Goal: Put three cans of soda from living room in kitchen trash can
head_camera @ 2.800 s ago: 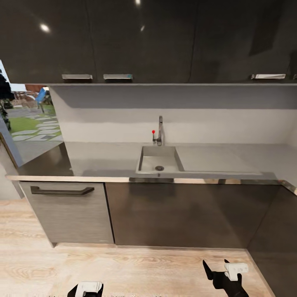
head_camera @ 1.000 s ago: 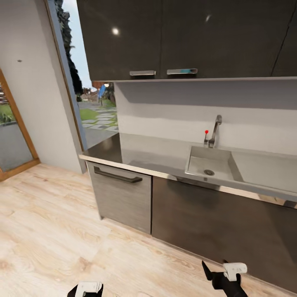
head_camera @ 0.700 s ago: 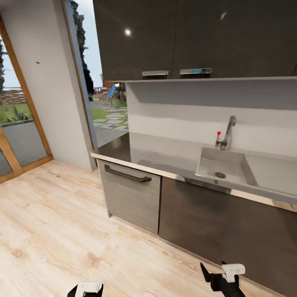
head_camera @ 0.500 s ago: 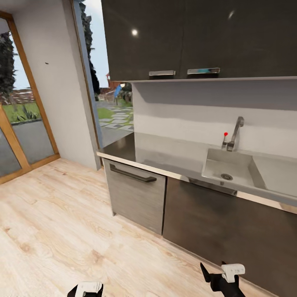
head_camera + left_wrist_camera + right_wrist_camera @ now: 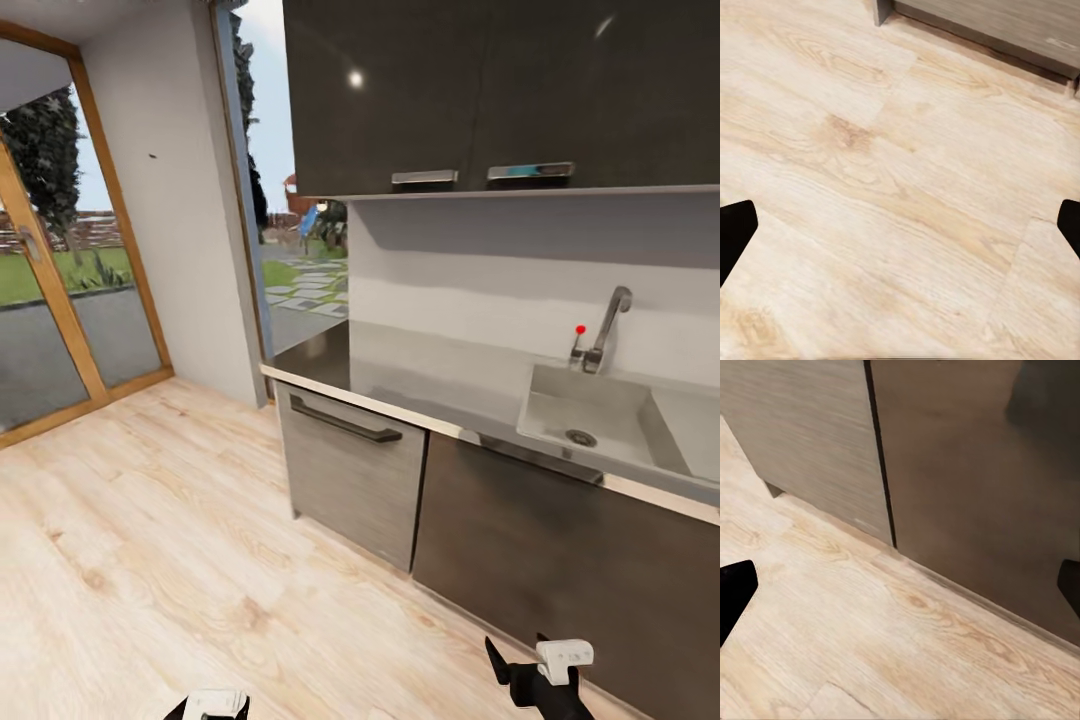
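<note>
I am in the kitchen, with dark brown cabinets (image 5: 470,90) over a grey countertop (image 5: 420,385). The cans of soda and the tash can are out of view. My right gripper (image 5: 520,657) hangs low in front of the dark base cabinets, open and empty. In the right wrist view the right gripper (image 5: 900,589) has its black fingertips (image 5: 735,592) far apart over the floor by the cabinet foot. The left gripper (image 5: 900,229) is open too, with bare wood floor between its fingertips (image 5: 733,234). My left wrist (image 5: 215,703) peeks in low in the head view.
A steel sink (image 5: 600,420) with a tap (image 5: 608,325) sits in the countertop at the right. A grey drawer front (image 5: 350,480) with a dark handle ends the cabinet row. A wood-framed glass door (image 5: 60,300) stands at the left, with light wood floor (image 5: 150,540) before it.
The camera has turned left: the counter and sink slid to the right of the picture and the glass door came into view. Both grippers keep their pose and stay open.
</note>
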Motion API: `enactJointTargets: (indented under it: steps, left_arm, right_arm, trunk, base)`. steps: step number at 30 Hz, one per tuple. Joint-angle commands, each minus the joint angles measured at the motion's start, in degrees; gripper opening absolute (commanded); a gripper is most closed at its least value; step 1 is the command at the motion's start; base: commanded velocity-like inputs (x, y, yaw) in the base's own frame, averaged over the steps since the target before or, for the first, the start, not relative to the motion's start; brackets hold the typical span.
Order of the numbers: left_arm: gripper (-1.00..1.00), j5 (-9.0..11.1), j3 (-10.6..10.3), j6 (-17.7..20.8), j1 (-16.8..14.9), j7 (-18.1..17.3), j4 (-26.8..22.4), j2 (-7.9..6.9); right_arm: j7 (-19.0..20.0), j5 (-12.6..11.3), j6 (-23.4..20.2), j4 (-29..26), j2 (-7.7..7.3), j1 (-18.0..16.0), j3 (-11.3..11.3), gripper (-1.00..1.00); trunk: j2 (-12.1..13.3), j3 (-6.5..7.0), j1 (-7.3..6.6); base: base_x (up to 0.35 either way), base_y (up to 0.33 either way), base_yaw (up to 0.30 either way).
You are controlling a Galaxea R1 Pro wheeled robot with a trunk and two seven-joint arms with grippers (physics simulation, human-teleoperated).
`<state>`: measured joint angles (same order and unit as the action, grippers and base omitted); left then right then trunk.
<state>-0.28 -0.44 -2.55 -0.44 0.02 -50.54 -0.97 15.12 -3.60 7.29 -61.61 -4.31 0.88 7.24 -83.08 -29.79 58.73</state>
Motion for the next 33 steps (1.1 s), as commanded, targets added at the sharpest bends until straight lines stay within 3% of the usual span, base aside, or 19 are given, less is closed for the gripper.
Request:
enactJointTargets:
  steps: [1,10,33]
  left_arm:
    - [1.00,0.0,0.0,0.0,0.0,0.0,0.0,0.00]
    - [1.00,-0.2,0.0,-2.3,0.0,0.1,0.2,0.00]
    - [1.00,-0.2,0.0,-2.5,0.0,0.1,0.2,0.00]
  right_arm:
    - [0.0,0.0,0.0,0.0,0.00,0.0,0.0,1.00]
    - [0.0,0.0,0.0,0.1,0.00,0.0,0.0,1.00]
    - [0.0,0.0,0.0,0.5,0.00,0.0,-0.6,1.00]
  trunk:
    - [0.0,0.00,0.00]
    - [0.0,0.00,0.00]
    - [0.0,-0.76,0.00]
  base:
    - [0.000,0.000,0.246]
    - [0.000,0.000,0.251]
    - [0.000,0.000,0.219]
